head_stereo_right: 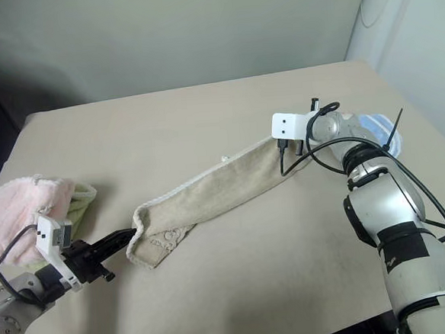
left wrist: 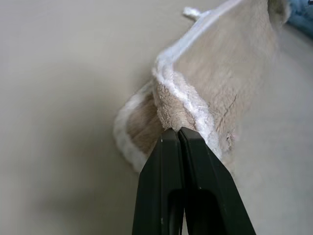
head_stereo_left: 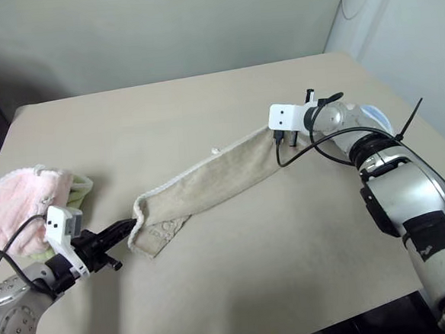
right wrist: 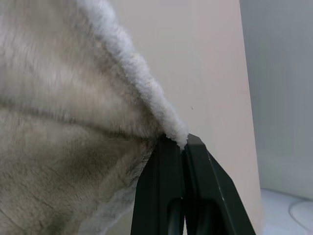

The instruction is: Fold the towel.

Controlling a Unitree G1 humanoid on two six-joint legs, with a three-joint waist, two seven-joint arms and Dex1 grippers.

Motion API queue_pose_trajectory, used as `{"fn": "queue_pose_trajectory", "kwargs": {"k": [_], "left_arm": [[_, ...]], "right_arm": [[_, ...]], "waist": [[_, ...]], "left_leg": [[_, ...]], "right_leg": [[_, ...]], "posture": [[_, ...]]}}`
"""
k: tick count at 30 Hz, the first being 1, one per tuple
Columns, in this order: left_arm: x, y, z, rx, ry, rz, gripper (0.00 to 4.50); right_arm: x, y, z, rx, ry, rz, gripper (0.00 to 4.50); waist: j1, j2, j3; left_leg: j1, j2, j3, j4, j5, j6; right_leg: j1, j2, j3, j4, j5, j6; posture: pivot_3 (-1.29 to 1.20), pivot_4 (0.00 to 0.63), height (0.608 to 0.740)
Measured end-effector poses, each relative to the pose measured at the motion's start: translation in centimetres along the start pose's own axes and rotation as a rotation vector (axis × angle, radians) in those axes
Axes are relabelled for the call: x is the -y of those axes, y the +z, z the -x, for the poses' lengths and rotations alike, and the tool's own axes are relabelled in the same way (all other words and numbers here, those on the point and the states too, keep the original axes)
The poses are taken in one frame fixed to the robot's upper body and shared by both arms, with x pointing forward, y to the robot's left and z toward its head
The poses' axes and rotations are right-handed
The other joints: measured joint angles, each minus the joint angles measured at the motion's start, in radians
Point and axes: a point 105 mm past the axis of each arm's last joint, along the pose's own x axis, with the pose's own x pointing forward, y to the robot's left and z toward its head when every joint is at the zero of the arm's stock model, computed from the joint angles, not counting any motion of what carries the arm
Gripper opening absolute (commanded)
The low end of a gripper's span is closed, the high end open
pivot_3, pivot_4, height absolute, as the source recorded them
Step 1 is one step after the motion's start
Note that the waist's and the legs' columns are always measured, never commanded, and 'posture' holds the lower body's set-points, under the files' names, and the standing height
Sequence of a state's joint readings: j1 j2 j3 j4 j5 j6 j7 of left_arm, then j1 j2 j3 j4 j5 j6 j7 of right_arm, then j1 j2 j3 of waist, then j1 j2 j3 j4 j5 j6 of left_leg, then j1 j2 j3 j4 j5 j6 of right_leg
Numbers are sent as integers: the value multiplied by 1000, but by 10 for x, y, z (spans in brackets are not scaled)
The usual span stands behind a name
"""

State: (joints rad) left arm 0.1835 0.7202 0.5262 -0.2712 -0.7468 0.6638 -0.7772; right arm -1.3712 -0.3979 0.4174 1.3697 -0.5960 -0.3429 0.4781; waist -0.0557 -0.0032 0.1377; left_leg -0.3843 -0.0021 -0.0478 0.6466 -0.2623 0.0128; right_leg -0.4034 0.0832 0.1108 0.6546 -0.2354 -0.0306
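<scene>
The beige towel [head_stereo_left: 216, 179] with white corded edging stretches in a long band across the middle of the table, from near left to far right. At its near left end, which doubles over onto itself, my left gripper [head_stereo_left: 131, 227] is shut on the edge. In the left wrist view the black fingertips [left wrist: 171, 142] pinch the white-trimmed fold. My right gripper [right wrist: 183, 139] is shut on the far right end, with the towel's corded edge caught between its tips. That end is lifted a little off the table.
A pink fluffy cloth [head_stereo_left: 15, 208] lies at the table's left edge with a pale green piece [head_stereo_left: 80, 188] beside it. A light blue cloth [head_stereo_right: 368, 122] sits behind my right wrist. The tan table [head_stereo_left: 253, 279] has bare room in front of and behind the towel.
</scene>
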Motion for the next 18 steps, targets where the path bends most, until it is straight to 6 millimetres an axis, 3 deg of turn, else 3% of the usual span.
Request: {"fn": "queue_pose_trajectory", "kwargs": {"k": [2, 7, 12, 18], "left_arm": [[-2, -2, 0, -5, 6, 3, 1369], [-3, -5, 2, -16, 13, 0, 3182], [-6, -4, 2, -6, 28, -8, 3196], [-10, 2, 3, 41, 54, -4, 3196]], "right_arm": [[-2, -2, -1, -9, -8, 2, 0], [-7, -6, -1, -15, 0, -6, 1350], [-1, -9, 1, -11, -60, 25, 3068], [1, -24, 8, -44, -87, 116, 3068]], "waist": [[0, 0, 0], [0, 0, 0], [1, 0, 0], [2, 0, 0]], "left_leg": [[0, 0, 0, 0, 0, 0], [0, 0, 0, 0, 0, 0], [0, 0, 0, 0, 0, 0], [0, 0, 0, 0, -1, 0]], "right_leg": [[0, 0, 0, 0, 0, 0], [0, 0, 0, 1, 0, 0], [0, 0, 0, 1, 0, 0], [0, 0, 0, 1, 0, 0]], "posture": [[0, 150, 740], [0, 150, 740], [0, 150, 740], [0, 150, 740]]}}
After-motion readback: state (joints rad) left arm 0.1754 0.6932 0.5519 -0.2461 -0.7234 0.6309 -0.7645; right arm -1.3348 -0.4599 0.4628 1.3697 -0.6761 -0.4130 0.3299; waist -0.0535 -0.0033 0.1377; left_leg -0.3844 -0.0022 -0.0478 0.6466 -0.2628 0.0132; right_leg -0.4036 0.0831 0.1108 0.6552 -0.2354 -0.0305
